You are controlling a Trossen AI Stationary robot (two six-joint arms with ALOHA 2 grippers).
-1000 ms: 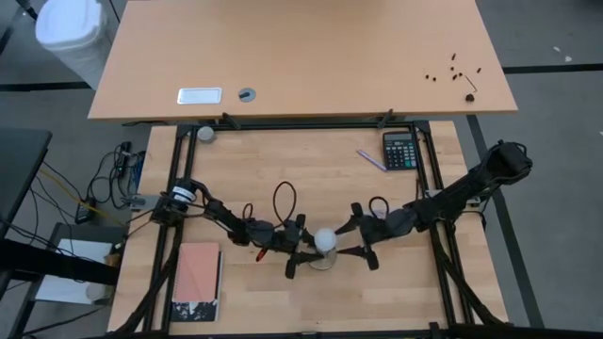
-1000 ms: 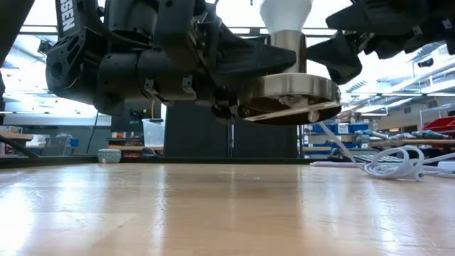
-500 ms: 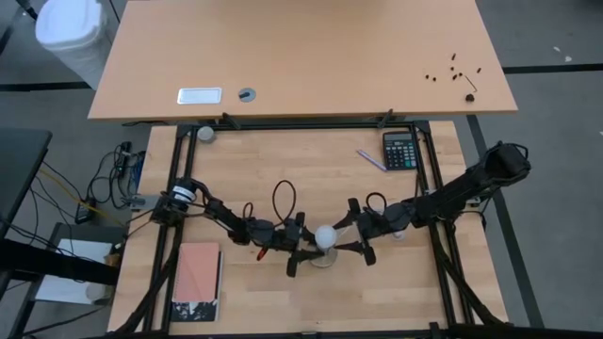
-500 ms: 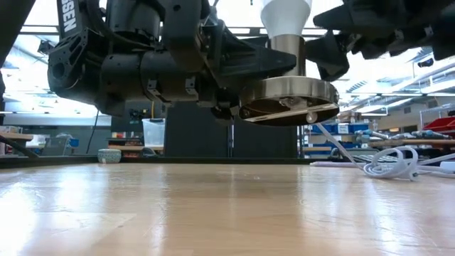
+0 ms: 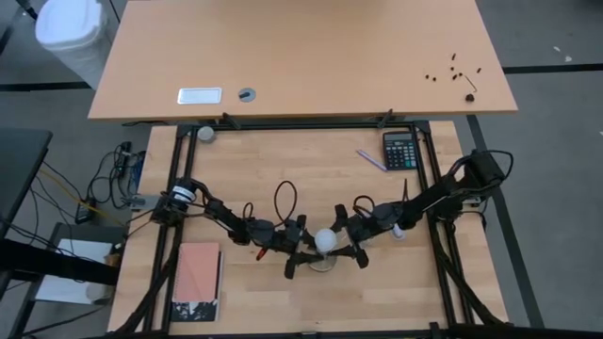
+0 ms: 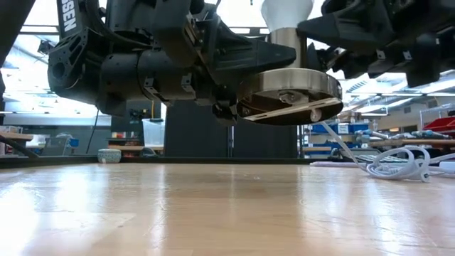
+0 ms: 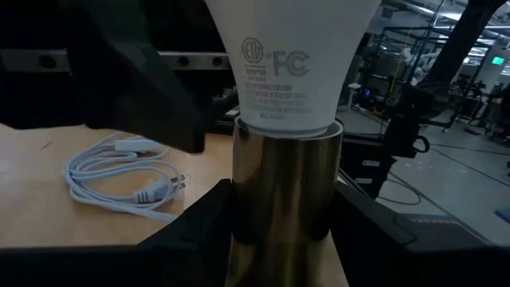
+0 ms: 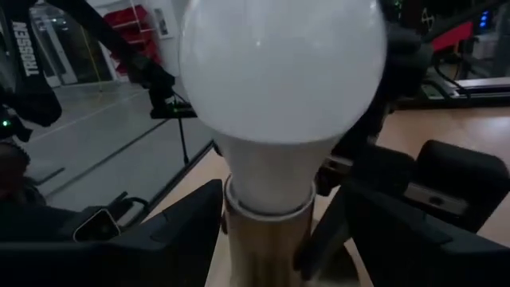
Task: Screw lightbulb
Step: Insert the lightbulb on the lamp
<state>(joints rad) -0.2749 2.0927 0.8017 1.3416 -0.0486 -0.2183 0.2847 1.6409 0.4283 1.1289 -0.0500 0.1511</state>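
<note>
Look at the lower middle of the high view. Your left gripper (image 5: pixel 303 252) comes in from the left and holds the brass socket (image 7: pixel 285 191). In the left wrist view its fingers (image 7: pixel 203 219) press on both sides of the brass tube, so they are pinching the socket. I think you hold it this way so it cannot spin or tip while the bulb gets turned.

In the low view the round socket base (image 6: pixel 290 96) hangs up in the air, in the upper middle of the frame. It does not touch the surface (image 6: pixel 227 213). It tilts a little.

The lightbulb (image 5: pixel 326 241) stands upright in the top of the socket, between your two grippers. Its neck already sits inside the brass tube, so the job looks started. I cannot tell how tight it is.

Your right gripper (image 5: pixel 355 237) comes in from the right, just beside the bulb. In the right wrist view its fingers (image 8: pixel 187 219) are spread, one on each side of the socket under the bulb. I cannot tell if they touch anything. It looks ready to grab and twist.

The bulb is white and smooth, with a big round top that gets thinner going down. Small grey print runs around its neck.

A white cord (image 7: pixel 123 171) lies coiled on the surface nearby.
</note>
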